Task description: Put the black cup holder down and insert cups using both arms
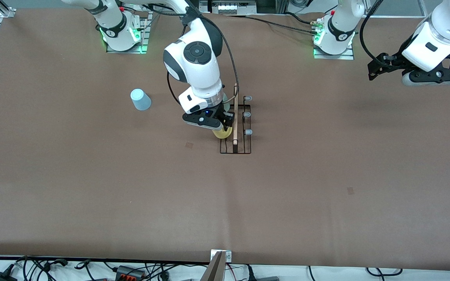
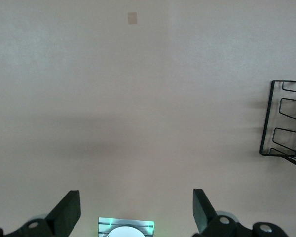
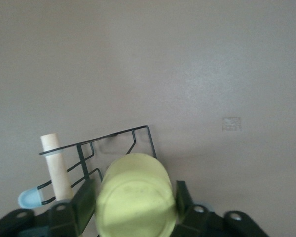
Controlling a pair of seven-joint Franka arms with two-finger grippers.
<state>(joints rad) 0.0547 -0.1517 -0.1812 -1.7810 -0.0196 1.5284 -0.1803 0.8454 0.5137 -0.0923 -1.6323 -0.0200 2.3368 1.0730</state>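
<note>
Near the middle of the tabletop (image 1: 287,187) stands the black cup holder (image 1: 236,146), a wire rack with a light wooden rod (image 1: 235,117) along its top and pale grey-tipped pegs (image 1: 248,132) sticking out toward the left arm's end. Over the rack's edge on the right arm's side hangs the right tool (image 1: 222,124), its fingers (image 3: 85,197) opening at the sides of the yellow cup (image 1: 222,134). In the right wrist view the cup (image 3: 136,192) shows its flat base to the camera, with the wire frame (image 3: 138,133), the rod's end (image 3: 54,163) and one peg tip (image 3: 29,197) just beside it. Whether the cup already touches a peg cannot be told (the tool and wrist cover that spot in the front view).

Well apart, toward the right arm's end and a little farther from the front camera than the rack, the light blue cup (image 1: 140,99) sits on the brown surface, mouth down and slightly tilted as seen.

Up at the left arm's end the left tool (image 1: 377,67) hangs in the air over bare tabletop, waiting. Its fingers (image 2: 66,212) stand wide apart and grip nothing; one corner of the rack (image 2: 283,121) shows at the edge of the left wrist view.
</note>
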